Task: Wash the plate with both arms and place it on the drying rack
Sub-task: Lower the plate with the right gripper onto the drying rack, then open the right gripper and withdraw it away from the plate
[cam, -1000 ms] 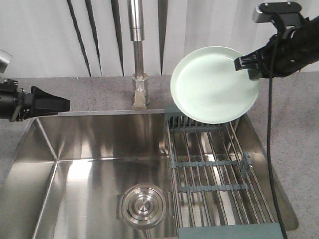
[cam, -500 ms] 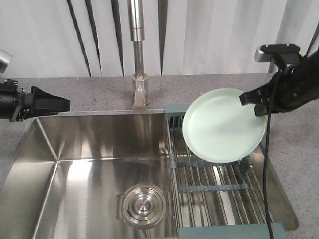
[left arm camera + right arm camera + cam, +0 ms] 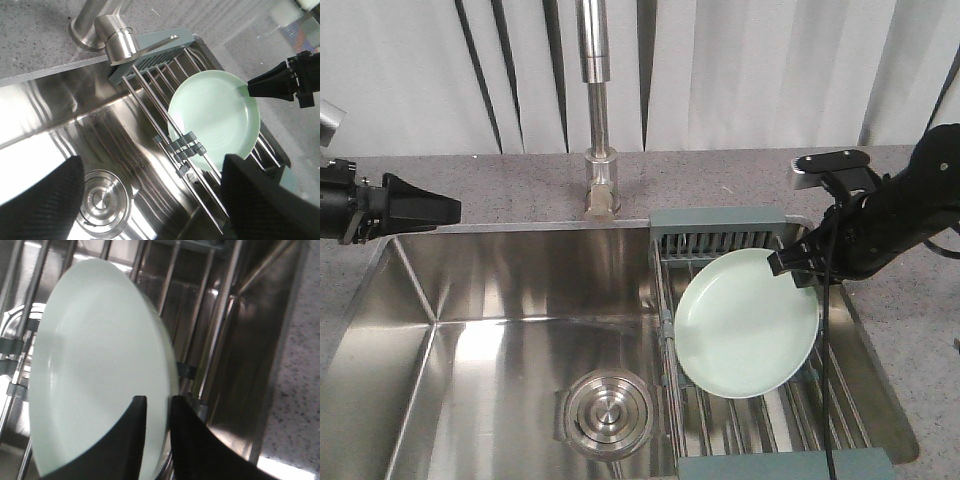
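Observation:
The pale mint-green plate (image 3: 745,325) is tilted over the drying rack (image 3: 720,228), with its lower edge down at the steel rods. My right gripper (image 3: 785,265) is shut on the plate's upper right rim. In the right wrist view its fingers (image 3: 180,440) pinch the rim of the plate (image 3: 95,370) above the rack rods (image 3: 225,325). My left gripper (image 3: 445,208) hovers over the sink's far left edge, open and empty. The left wrist view looks between its jaws (image 3: 152,170) at the plate (image 3: 215,117), the rack (image 3: 150,45) and the right gripper (image 3: 255,89).
A steel faucet (image 3: 597,120) stands behind the sink at the middle. The steel sink basin (image 3: 500,300) holds a round drain strainer (image 3: 608,412). Grey speckled counter (image 3: 910,330) runs to the right of the rack and behind the sink.
My right gripper has carried the plate down and forward from above the rack's far end to the rods. The left arm has not moved.

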Controlling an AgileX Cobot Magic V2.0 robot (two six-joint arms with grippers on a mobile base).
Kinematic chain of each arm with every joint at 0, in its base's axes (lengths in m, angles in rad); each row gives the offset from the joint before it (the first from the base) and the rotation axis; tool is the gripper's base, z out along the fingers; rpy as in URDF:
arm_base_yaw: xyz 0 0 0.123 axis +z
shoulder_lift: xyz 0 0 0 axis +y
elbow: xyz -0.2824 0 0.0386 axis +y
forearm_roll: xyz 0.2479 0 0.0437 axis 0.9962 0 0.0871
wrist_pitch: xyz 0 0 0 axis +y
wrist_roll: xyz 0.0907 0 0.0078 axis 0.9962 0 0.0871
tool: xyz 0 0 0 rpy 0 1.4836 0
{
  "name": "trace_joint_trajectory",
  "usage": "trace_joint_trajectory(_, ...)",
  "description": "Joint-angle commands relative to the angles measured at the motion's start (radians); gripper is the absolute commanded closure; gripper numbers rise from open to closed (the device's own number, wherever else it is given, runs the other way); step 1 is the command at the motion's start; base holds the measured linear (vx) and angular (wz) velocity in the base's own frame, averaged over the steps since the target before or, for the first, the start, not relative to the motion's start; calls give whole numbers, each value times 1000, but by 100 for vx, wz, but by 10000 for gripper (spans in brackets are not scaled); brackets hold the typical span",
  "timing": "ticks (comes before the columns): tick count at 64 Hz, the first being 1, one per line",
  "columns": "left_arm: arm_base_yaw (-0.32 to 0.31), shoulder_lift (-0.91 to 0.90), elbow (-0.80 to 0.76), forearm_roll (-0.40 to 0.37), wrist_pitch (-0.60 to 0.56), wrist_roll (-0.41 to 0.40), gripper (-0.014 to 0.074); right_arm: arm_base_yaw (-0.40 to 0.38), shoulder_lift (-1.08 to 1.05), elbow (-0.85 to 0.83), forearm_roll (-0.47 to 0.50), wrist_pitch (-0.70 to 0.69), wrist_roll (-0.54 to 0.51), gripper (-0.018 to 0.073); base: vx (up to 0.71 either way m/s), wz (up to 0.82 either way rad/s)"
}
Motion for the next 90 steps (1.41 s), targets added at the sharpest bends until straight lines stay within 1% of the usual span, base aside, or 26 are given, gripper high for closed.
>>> trace_joint_trajectory(1, 1, -45, -23, -68, 55, -5, 61, 28, -38, -24, 11, -41, -14, 327, 0, 0)
trace_joint_trajectory(9, 1, -45, -23, -68, 55, -5, 61, 28, -38, -24, -19, -52, 39, 219, 0, 0)
trace_joint_trajectory(17, 1, -45, -23, -68, 55, -5, 61, 27, -46, -24, -98, -49, 79, 176, 0, 0)
trace_joint_trajectory(21, 1, -45, -23, -68, 55, -5, 61, 28, -61, -24, -124, -50, 98, 175, 0, 0)
trace_joint_trajectory(27, 1, -45, -23, -68, 55, -5, 61, 28, -106, -22, -129, -62, 101, 175, 0, 0)
trace_joint_trajectory(36, 1, -45, -23, -68, 55, -5, 61, 28, -222, 36, -129, -161, 102, 175, 0, 0)
trace_joint_trajectory(48, 1, -45, -23, -68, 55, -5, 61, 28, -425, 208, -129, -328, 103, 178, 0, 0)
trace_joint_trajectory(65, 1, -45, -23, -68, 55, -5, 61, 28, -629, 400, -129, -424, 103, 178, 0, 0)
trace_joint_trajectory(90, 1, -45, -23, -68, 55, -5, 61, 28, -915, 688, -123, -628, 105, 178, 0, 0)
